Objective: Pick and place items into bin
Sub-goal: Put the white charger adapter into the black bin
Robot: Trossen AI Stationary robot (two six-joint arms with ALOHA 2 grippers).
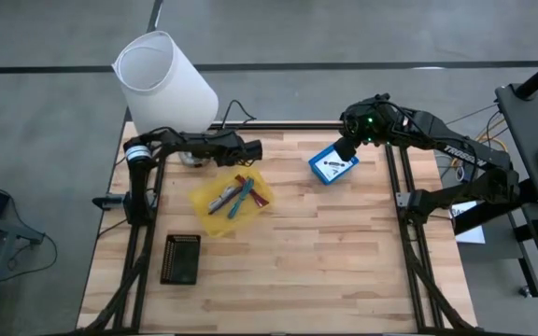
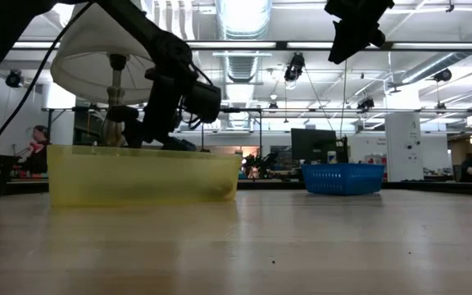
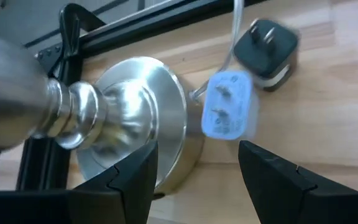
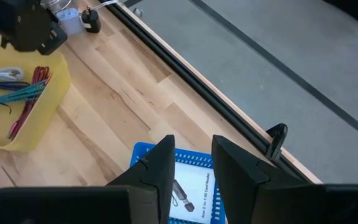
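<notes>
A yellow bin (image 1: 230,198) sits left of the table's middle and holds a bundle of teal cable (image 1: 235,202), red and purple cord-like pieces (image 4: 25,106) and a small white piece (image 4: 2,73). A blue basket (image 1: 332,165) at the far right holds a white packet (image 4: 194,193). My right gripper (image 4: 194,171) hangs open above that basket, with nothing between its fingers. My left gripper (image 1: 234,147) stands open behind the yellow bin, low over the table beside the lamp's silvery base (image 3: 135,118). A small blue-white plug adapter (image 3: 229,112) lies just beyond its fingertips.
The white lamp (image 1: 166,79) stands at the far left corner, with its black plug (image 3: 267,40) and cord by the far rail. A black basket (image 1: 181,259) sits near the left front. Bare wood stretches across the near right of the table (image 1: 344,261).
</notes>
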